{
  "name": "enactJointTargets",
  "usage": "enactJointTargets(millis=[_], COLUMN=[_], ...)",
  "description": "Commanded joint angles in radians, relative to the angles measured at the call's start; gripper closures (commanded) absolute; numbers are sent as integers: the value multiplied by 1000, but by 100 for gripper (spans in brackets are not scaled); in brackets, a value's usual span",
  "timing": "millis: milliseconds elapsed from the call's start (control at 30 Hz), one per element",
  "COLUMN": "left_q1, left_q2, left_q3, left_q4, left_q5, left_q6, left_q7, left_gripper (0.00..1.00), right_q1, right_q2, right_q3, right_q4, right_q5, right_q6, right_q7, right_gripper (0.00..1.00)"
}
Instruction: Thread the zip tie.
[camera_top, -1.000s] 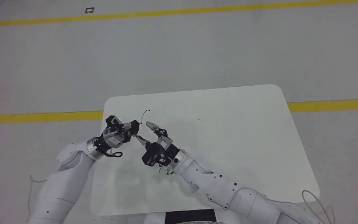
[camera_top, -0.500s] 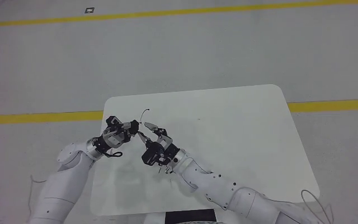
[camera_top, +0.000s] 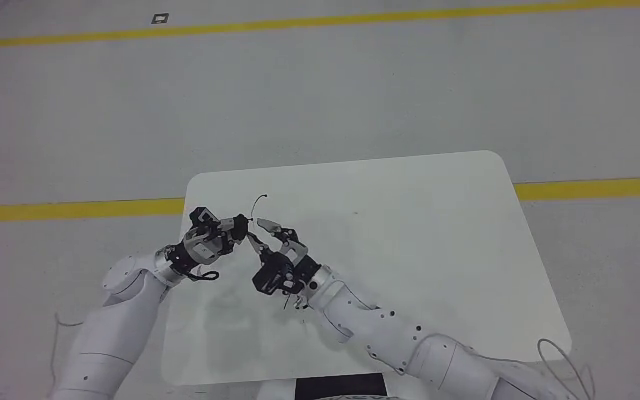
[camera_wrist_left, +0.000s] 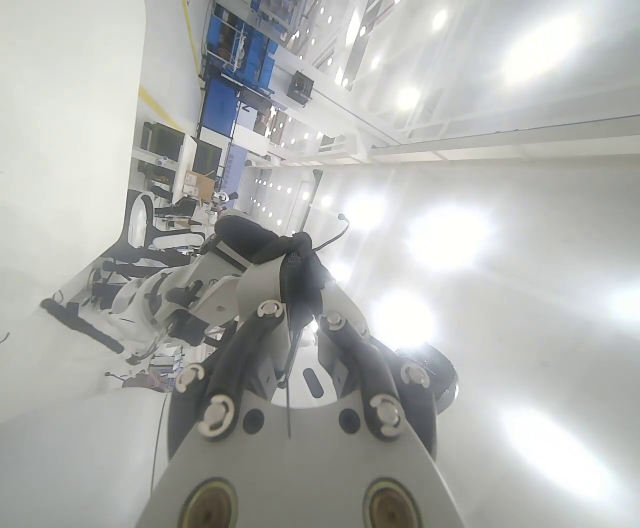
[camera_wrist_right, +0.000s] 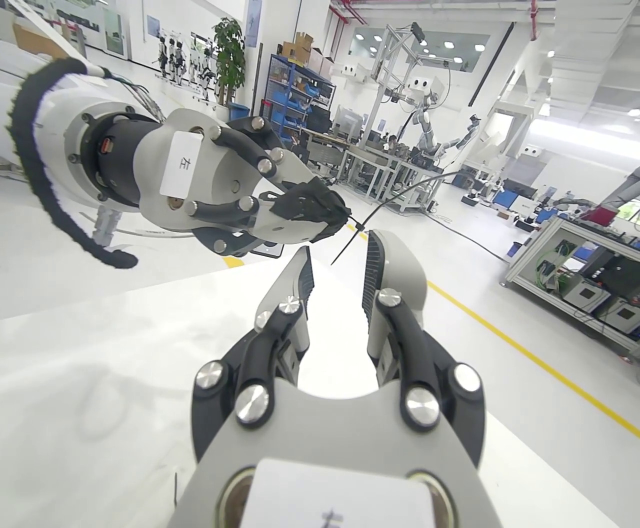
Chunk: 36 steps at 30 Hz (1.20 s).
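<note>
Black zip tie (camera_wrist_right: 400, 200) sits clamped in your L claw (camera_wrist_right: 338, 217); its free tip points straight between fingers of your R claw (camera_wrist_right: 340, 247), partly open, empty.

The left gripper (camera_top: 236, 228) holds a thin black zip tie (camera_top: 258, 204) above the white rounded desk (camera_top: 420, 230), just beside the right gripper (camera_top: 262, 233)

Zip tie (camera_wrist_right: 358, 226) looks black plastic; table top (camera_top: 420, 230) is smooth, matt.
</note>
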Motion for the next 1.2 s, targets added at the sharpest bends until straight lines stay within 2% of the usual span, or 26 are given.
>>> enactJointTargets(millis=[0,400,600,667,1167], left_q1=[0,0,0,0,0], left_q2=[0,0,0,0,0], left_q3=[0,0,0,0,0], left_q4=[0,0,0,0,0], left_q5=[0,0,0,0,0], left_q6=[0,0,0,0,0], left_q7=[0,0,0,0,0], left_gripper=[100,100,100,100,100], right_q1=[1,6,5,5,-10], right_q2=[-1,-10,-14,-15,-7], right_q3=[0,6,10,10,30], right_q4=[1,5,8,11,10], right_q5=[0,0,0,0,0], right_q6=[1,2,6,9,22], right_q7=[1,5,7,7,-1], right_gripper=[76,78,90,100,100])
